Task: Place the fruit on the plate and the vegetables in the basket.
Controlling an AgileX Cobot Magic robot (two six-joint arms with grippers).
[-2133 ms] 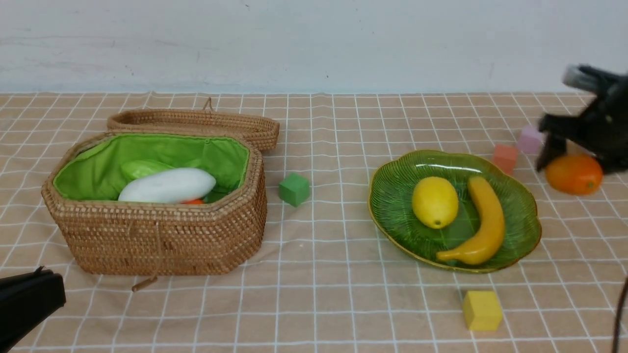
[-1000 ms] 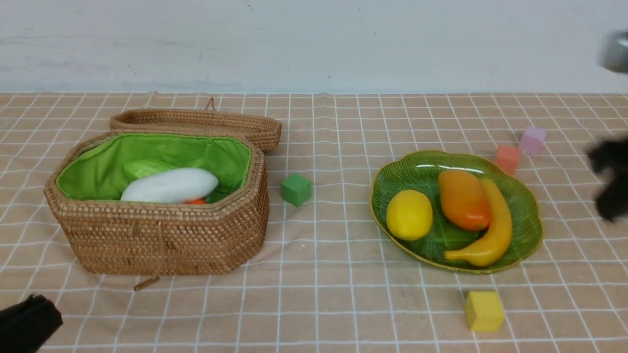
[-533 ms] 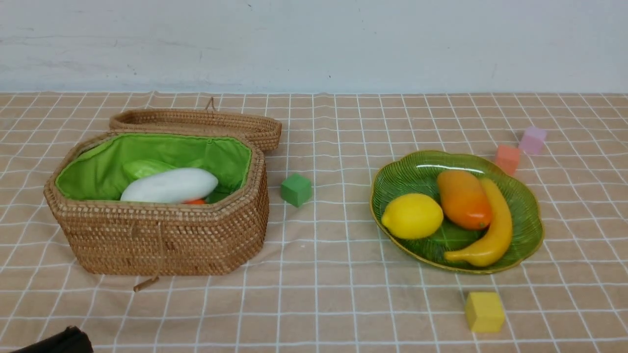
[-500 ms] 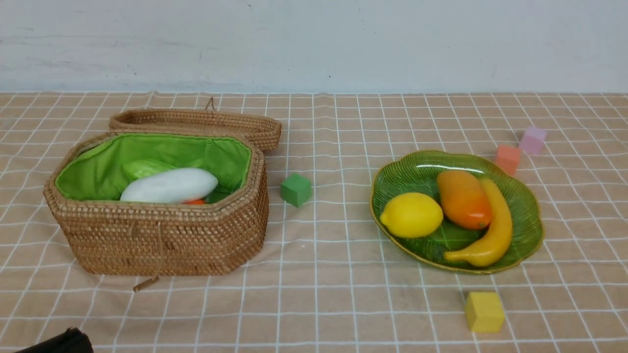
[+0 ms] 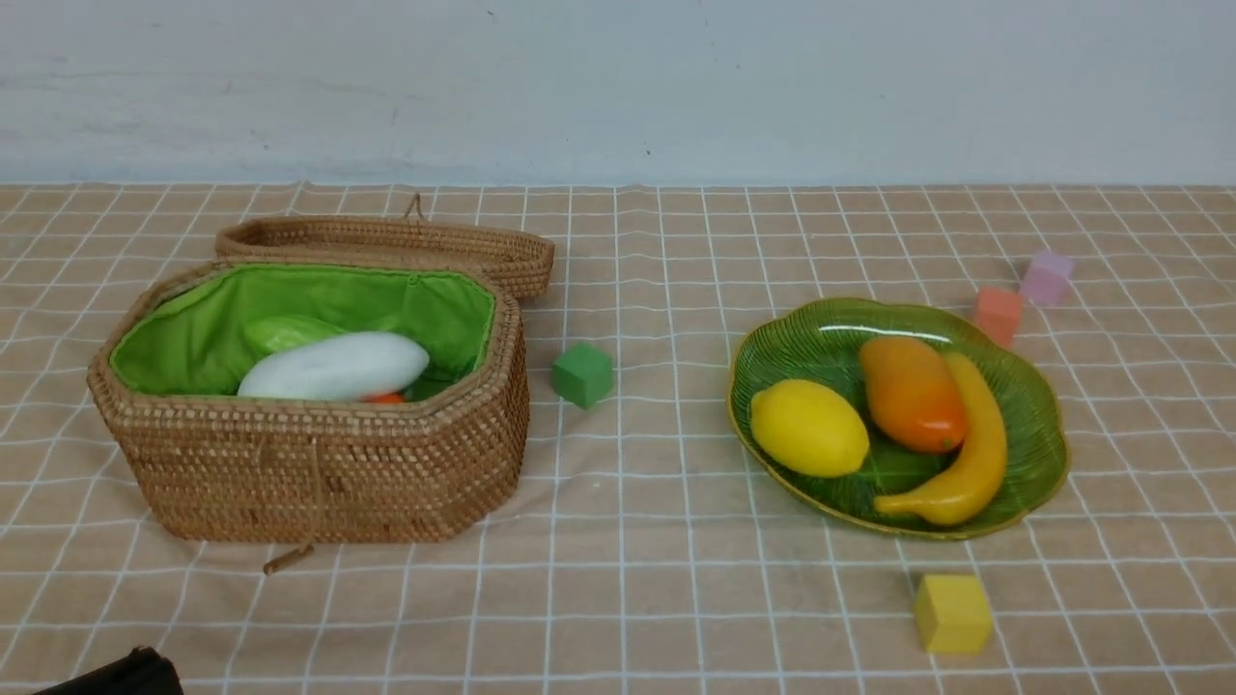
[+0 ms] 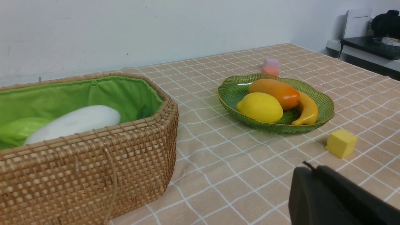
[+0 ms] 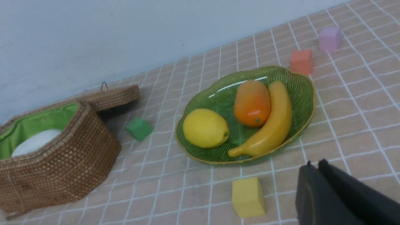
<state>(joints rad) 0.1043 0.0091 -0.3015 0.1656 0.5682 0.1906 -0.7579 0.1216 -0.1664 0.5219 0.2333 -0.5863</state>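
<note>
On the plate (image 5: 1038,454) 3 fruits are kept and vegetables lie sorted in the basket (image 5: 319,473), so both grippers, left gripper (image 6: 312,175) and right gripper (image 7: 314,172), are shut and empty.

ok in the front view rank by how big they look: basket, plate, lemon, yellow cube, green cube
1. basket, largest.
2. plate.
3. lemon.
4. yellow cube and green cube: near alike. The yellow one looks slightly bigger, but it sits closer to the camera, so no firm ranking between them.
</note>
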